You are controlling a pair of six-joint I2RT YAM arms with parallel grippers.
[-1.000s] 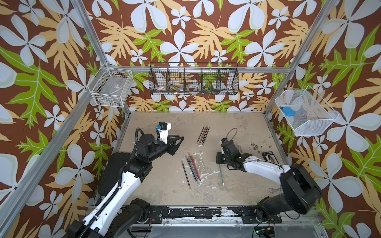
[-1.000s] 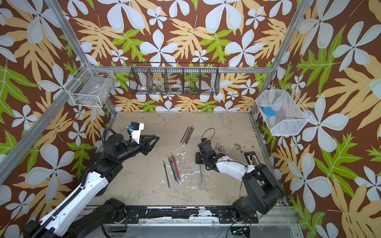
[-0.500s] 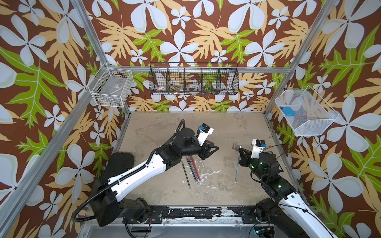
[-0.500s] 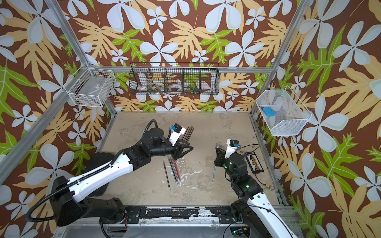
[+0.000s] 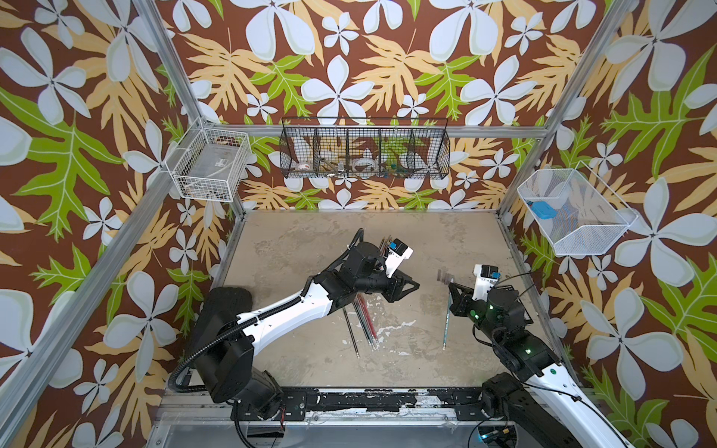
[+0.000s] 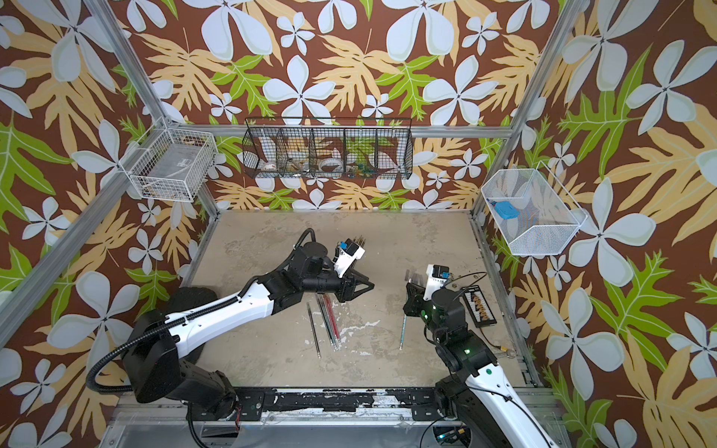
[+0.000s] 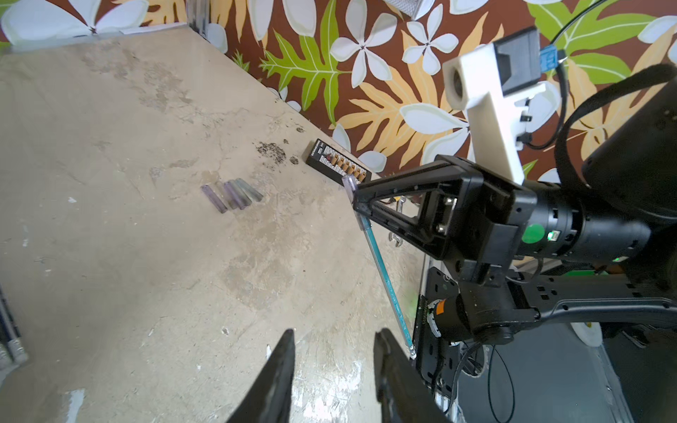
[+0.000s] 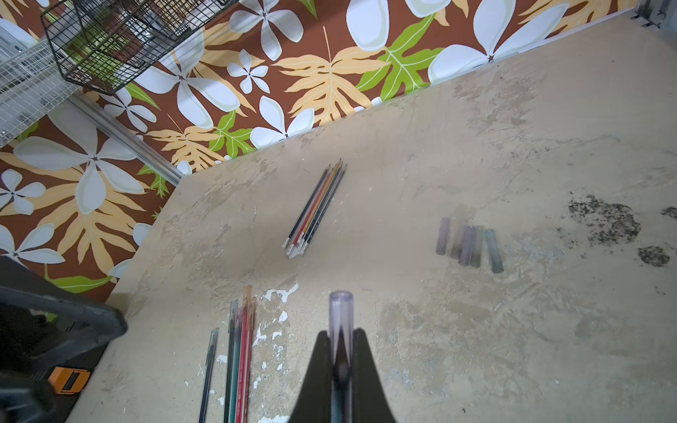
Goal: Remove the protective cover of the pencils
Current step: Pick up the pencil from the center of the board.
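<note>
1. The left arm (image 5: 287,310) is reaching from the near-left corner of the table (image 5: 295,248) diagonally toward the middle. Its forearm is stretching low and almost level, and its wrist is pointing right.
2. The left gripper (image 5: 409,288) is hovering above the table and aiming at the right gripper. In the left wrist view its fingers (image 7: 282,370) are standing partly spread with nothing between them.
3. The capped pencils (image 5: 366,324) are lying side by side on the table, their far ends passing under the left wrist. A lone pencil (image 5: 351,331) is lying just left of them.
4. The bare pencils (image 8: 317,207) are lying in a tight bundle farther back, tips pointing toward the back wall. In both top views the left wrist is hiding most of them.
5. 5 loose caps (image 8: 469,245) are lying in a row on the table, behind the gap between the 2 grippers. They are showing only as a blur in a top view (image 5: 444,275).
6. The right gripper (image 8: 341,335) is pressing together on the capped end of the teal pencil (image 7: 384,278). The held cap (image 8: 340,307) is sticking out past the fingertips. The pencil is slanting down from the gripper toward the near edge, pale end lowest. I cannot tell whether that end is touching the table.
7. The right arm (image 5: 551,378) is rising from the near-right corner and folding steeply. Its wrist is turning left to face the left gripper, near it but not touching.
8. A black tray (image 6: 479,306) is lying on the table just right of the right wrist.
</note>
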